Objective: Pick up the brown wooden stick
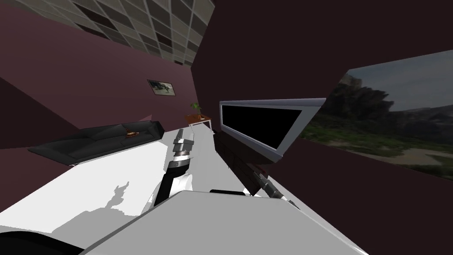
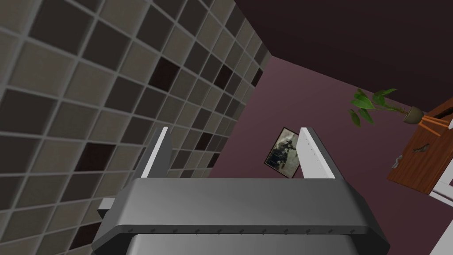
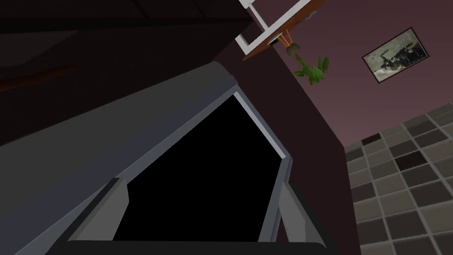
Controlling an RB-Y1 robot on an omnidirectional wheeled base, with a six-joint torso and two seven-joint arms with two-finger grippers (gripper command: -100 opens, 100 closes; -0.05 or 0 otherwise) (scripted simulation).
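While both claws are let go w/ fingers spread and nothing in them, L gripper (image 2: 234, 129) and R gripper (image 3: 202, 183) sit well apart from the brown stick (image 2: 432, 125), which lies on 1 dark cabinet below the TV; on 1 small wood table (image 2: 424, 168) is 1 pot (image 2: 414, 115) holding 1 plant (image 2: 367, 104) (table cut off at the edge). Also 1 black sofa (image 1: 97, 144), 1 TV (image 1: 261, 126). Small brown thing (image 1: 130, 133) on sofa: can't tell what.

Head view rolled, wrists upward, sharing plant (image 2: 362, 103)
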